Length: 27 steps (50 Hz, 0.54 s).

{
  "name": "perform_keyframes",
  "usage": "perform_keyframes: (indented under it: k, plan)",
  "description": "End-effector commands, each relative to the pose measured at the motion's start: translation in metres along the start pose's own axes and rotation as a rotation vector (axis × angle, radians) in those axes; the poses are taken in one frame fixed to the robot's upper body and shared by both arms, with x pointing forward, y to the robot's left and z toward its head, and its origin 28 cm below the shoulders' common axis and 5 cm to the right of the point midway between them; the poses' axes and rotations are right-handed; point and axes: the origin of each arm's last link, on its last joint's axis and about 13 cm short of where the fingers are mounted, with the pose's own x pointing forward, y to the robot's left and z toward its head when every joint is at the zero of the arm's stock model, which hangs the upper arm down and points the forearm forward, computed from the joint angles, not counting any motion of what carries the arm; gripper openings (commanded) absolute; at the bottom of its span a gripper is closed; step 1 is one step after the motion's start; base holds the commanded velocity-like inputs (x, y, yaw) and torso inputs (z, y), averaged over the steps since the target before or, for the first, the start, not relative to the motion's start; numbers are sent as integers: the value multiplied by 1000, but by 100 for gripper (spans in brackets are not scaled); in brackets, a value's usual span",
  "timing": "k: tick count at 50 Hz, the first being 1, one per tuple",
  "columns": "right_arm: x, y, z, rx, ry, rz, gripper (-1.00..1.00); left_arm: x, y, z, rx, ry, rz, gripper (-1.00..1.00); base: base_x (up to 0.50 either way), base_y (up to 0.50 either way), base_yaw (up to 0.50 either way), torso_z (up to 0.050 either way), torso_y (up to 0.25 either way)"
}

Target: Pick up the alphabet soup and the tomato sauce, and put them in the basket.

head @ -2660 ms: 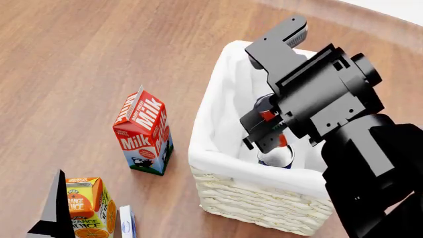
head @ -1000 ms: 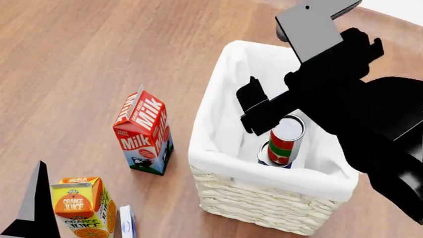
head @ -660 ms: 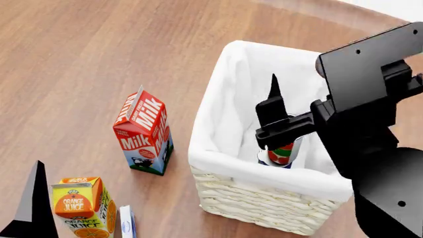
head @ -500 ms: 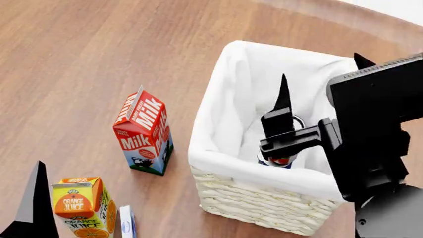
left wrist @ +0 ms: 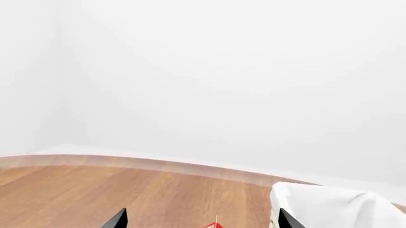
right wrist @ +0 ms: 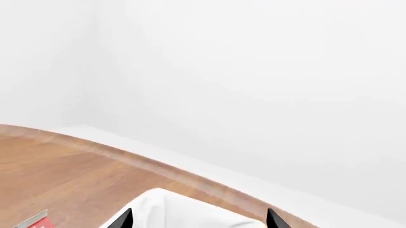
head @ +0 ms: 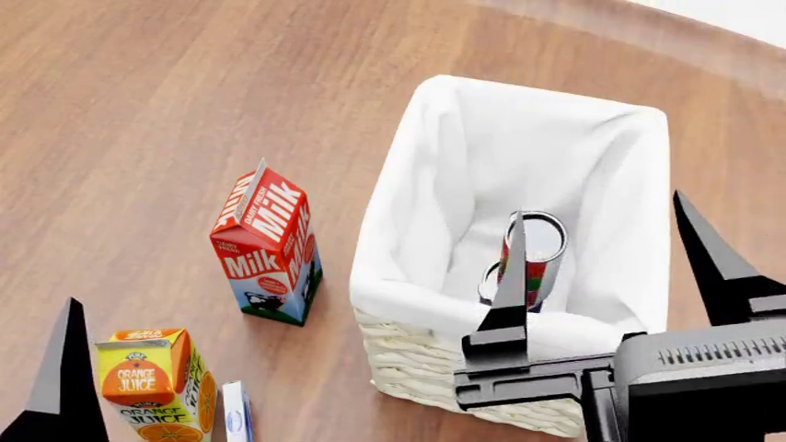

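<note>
1. The tomato sauce (head: 536, 261) stands inside the basket (head: 411, 198), the alphabet soup (head: 491, 284) barely visible beneath it.
2. The right pincer (head: 602, 267) hangs spread and empty at the basket's near edge.
3. The left pincer is open and empty.
4. Both cans delivered; the task looks done.

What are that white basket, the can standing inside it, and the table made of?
The basket looks like cream woven wicker, its weave showing below a white cloth lining. The tomato sauce can seems metal, judging by its shiny silver lid and printed label. The table looks like smooth wood, going by its grain.
</note>
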Motion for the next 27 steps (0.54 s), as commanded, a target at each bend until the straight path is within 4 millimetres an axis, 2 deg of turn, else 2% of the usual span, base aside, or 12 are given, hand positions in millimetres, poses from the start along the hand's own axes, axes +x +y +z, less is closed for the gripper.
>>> perform_keyframes:
  k: [1, 6, 27]
  plan:
    - [-28, 12, -10, 73, -21, -31, 100, 0, 1, 2, 1, -4, 6, 100, 0, 0, 0, 0, 0]
    - [-37, 16, -15, 89, -21, -39, 100, 0, 0, 0, 3, -1, 4, 100, 0, 0, 0, 0, 0]
    - [-55, 25, -24, 107, -49, -66, 100, 0, -1, -6, 16, 13, -3, 100, 0, 0, 0, 0, 0]
